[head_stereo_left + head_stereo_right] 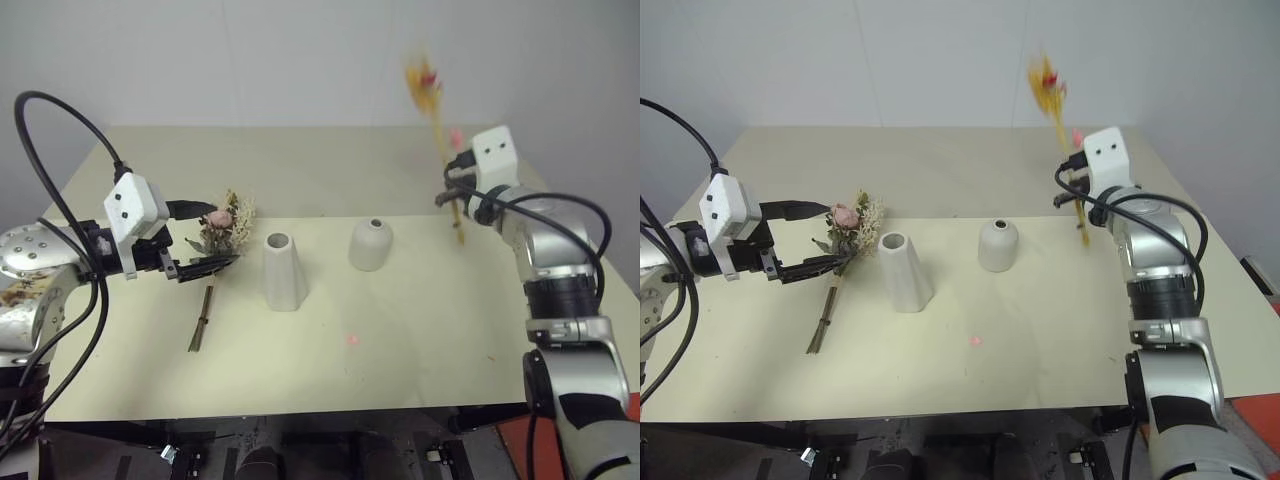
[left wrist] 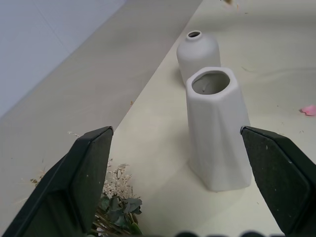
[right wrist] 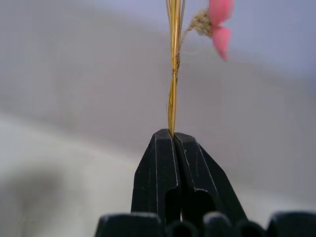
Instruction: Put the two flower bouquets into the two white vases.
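Note:
The bushy bouquet with a pink rose lies on the table at the left, its stems pointing toward the front edge. My left gripper stands open, held well above the table near the flower head. Just right of it stands the taller faceted white vase, and further right the rounded one with a small hole. My right gripper is shut on the thin yellow stalk, held raised and nearly upright above the table's right side, blossoms on top.
A loose pink petal lies on the cream table in front of the vases. A seam runs across the table behind them. A plain wall stands at the back. A black cable loops above my left arm.

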{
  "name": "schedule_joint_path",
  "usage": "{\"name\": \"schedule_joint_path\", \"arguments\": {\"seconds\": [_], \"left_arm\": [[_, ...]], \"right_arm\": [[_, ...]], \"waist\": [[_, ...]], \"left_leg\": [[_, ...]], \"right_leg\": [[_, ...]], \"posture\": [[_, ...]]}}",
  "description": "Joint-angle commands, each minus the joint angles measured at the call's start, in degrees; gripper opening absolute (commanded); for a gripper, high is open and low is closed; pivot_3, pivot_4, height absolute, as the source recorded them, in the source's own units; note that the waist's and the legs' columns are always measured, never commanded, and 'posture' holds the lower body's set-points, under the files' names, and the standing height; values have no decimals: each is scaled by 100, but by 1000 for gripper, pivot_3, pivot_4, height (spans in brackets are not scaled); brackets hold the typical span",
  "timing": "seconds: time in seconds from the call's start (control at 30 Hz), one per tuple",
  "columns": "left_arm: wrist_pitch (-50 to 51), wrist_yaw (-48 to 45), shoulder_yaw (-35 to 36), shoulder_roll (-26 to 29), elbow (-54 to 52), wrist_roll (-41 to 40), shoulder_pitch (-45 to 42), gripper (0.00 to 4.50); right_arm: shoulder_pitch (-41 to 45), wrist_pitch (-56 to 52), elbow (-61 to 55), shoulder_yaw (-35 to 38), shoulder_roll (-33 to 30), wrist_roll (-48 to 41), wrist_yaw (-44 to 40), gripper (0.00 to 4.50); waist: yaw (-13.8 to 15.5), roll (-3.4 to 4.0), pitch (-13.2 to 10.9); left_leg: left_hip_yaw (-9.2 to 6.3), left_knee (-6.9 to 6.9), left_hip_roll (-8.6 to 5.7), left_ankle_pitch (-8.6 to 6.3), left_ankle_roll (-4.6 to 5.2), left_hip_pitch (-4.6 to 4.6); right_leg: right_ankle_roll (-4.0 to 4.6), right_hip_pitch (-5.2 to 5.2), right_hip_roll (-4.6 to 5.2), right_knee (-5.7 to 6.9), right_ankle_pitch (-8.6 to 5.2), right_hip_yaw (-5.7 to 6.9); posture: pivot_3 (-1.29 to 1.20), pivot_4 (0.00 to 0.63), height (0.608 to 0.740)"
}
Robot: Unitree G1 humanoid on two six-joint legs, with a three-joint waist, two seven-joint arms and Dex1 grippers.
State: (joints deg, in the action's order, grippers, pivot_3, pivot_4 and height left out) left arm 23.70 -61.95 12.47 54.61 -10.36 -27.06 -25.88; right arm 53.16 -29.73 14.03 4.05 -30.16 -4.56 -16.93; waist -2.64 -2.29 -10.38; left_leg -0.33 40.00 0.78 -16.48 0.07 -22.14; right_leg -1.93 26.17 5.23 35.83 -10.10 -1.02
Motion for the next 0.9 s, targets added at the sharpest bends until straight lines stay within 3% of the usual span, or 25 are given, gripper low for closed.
{"name": "schedule_joint_path", "arguments": {"seconds": [0.03, 0.17, 0.4, 0.57, 0.9], "left_arm": [[-180, -18, 25, 62, -20, 47, -163, 4500], [-180, -23, 42, 87, -2, 38, -166, 4500], [-168, -21, 122, 135, -82, 4, -46, 4500], [-192, -43, 114, 147, -39, 0, -111, 4500], [-200, -68, 108, 128, 8, -13, -179, 4500]], "right_arm": [[73, 951, -674, 651, 353, -477, 165, 30], [4, 968, -1345, 1222, 990, -1620, -89, 30], [-508, 587, -2197, 1022, 1608, -2286, 27, 30], [-867, 916, -2033, 731, 1875, -2138, -85, 30], [-657, 1762, -973, 786, 1908, -1944, -225, 30]], "waist": [[-6, 0, 0], [-5, 0, 0], [20, 3, 2], [9, 4, 1], [-6, 5, 1]], "left_leg": [[0, -1, 1, 0, 0, 1], [-1, -4, 5, 0, 0, 2], [-3, -2, 4, 0, 0, 5], [-1, -3, 3, 0, 0, 9], [-1, -4, 4, 0, 0, 10]], "right_leg": [[0, 0, -2, 0, 0, -1], [1, 1, -4, 0, 1, -1], [1, -3, -4, 3, 0, 1], [2, -3, -4, 5, 0, -1], [2, -3, -5, 5, 0, -1]], "posture": [[0, 150, 740], [0, 150, 740], [0, 150, 740], [0, 150, 740], [0, 150, 740]]}}
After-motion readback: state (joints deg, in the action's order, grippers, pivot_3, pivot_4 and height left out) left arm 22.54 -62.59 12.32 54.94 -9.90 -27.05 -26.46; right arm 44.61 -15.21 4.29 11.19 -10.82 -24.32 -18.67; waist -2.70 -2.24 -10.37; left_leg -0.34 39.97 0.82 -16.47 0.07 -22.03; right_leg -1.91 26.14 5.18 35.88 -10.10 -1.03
